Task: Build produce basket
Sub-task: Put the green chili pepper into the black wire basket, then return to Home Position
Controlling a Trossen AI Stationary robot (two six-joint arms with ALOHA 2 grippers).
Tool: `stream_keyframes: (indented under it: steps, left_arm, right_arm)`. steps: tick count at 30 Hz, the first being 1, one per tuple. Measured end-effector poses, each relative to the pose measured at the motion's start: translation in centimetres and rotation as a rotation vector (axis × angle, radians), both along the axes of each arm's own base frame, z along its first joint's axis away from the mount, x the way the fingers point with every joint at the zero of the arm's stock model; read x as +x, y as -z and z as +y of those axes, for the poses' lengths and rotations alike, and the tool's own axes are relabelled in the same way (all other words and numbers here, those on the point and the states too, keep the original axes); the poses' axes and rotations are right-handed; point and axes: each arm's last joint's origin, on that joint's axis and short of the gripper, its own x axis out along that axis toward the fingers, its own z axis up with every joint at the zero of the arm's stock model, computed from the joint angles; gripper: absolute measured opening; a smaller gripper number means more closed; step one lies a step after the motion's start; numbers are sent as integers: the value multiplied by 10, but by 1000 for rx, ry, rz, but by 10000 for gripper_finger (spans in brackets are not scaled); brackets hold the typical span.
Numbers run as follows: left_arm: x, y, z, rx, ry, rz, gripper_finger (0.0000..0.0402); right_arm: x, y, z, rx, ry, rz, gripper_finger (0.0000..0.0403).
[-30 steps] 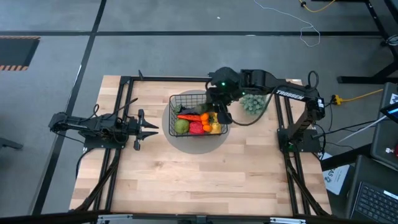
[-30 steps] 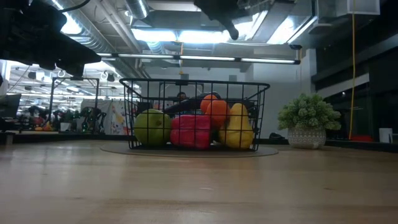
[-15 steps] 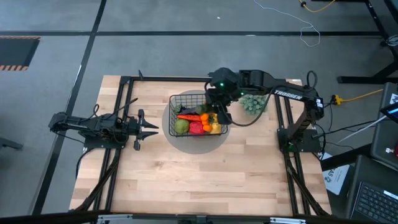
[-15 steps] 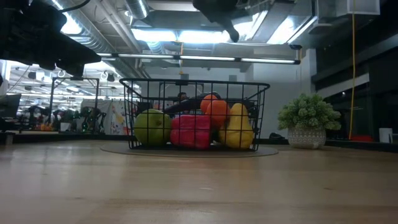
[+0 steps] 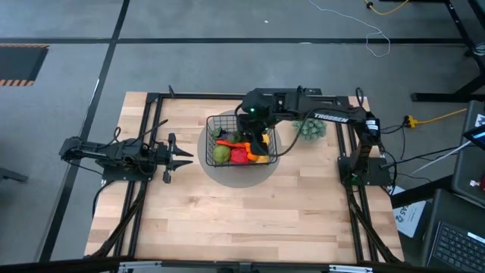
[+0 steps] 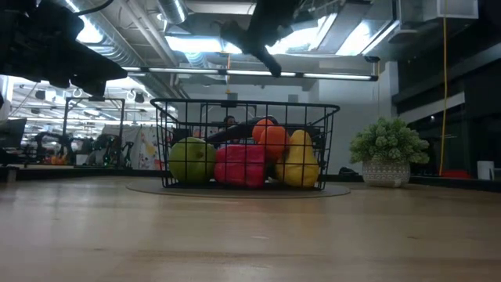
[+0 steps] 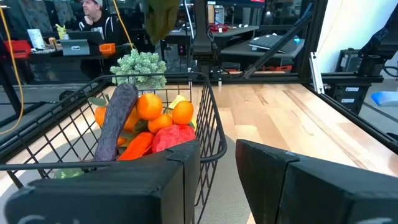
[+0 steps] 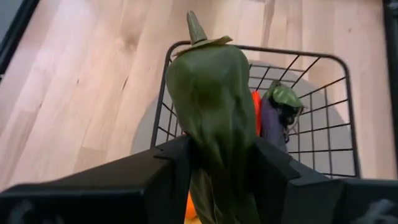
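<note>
The black wire basket [image 5: 214, 121] stands on a grey round disc [image 5: 258, 173] at the table's middle. It holds a green apple [image 6: 190, 160], a red pepper [image 6: 240, 164], a yellow pear [image 6: 300, 160], tangerines [image 7: 149, 106], a carrot [image 7: 134, 144] and a purple eggplant [image 7: 118, 121]. My right gripper [image 8: 217, 155] hangs above the basket's right half, shut on a green pepper [image 8: 208, 93]. My left gripper [image 5: 178, 157] waits open at the table's left, level, pointing at the basket. My right gripper pinches the green pepper's body [image 8: 202, 146] between its two fingers [image 8: 168, 168], one on each side. The fingers slant down from the table's right. The pepper lies along them, its stem end [image 8: 196, 28] sticking out past the tips, lifted clear above the basket.
A pale-green bushy plant in a pot [image 5: 309, 126] stands just right of the basket, under my right arm. Black frame rails [image 5: 151, 114] run along the table's left, far and right sides. Bare wood lies toward the near edge [image 5: 242, 227].
My right gripper has moved toward the table's left edge and down with the green pepper, still over the basket. The pepper stays held clear of the produce below.
</note>
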Motion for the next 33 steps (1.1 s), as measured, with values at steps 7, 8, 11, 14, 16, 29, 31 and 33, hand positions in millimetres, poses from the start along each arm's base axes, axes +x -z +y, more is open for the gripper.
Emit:
stream_keyframes:
  steps: [7,8,11,14,16,29,31,33]
  left_arm:
    - [0,0,0,0,0,0,94]
    - [0,0,0,0,0,0,94]
    - [0,0,0,0,0,0,94]
    - [0,0,0,0,0,0,94]
    - [0,0,0,0,0,0,94]
    - [0,0,0,0,0,0,94]
    - [0,0,0,0,-1,0,94]
    - [0,0,0,0,-1,0,94]
  right_arm:
    - [9,19,0,43,39,77,117]
    - [9,19,0,45,41,78,117]
    - [11,21,0,42,41,79,117]
    - [13,21,-1,8,60,60,125]
    - [13,20,-2,3,63,52,139]
    - [14,19,-2,53,131,53,243]
    - [14,20,-2,72,156,59,245]
    - [13,20,-2,87,176,74,244]
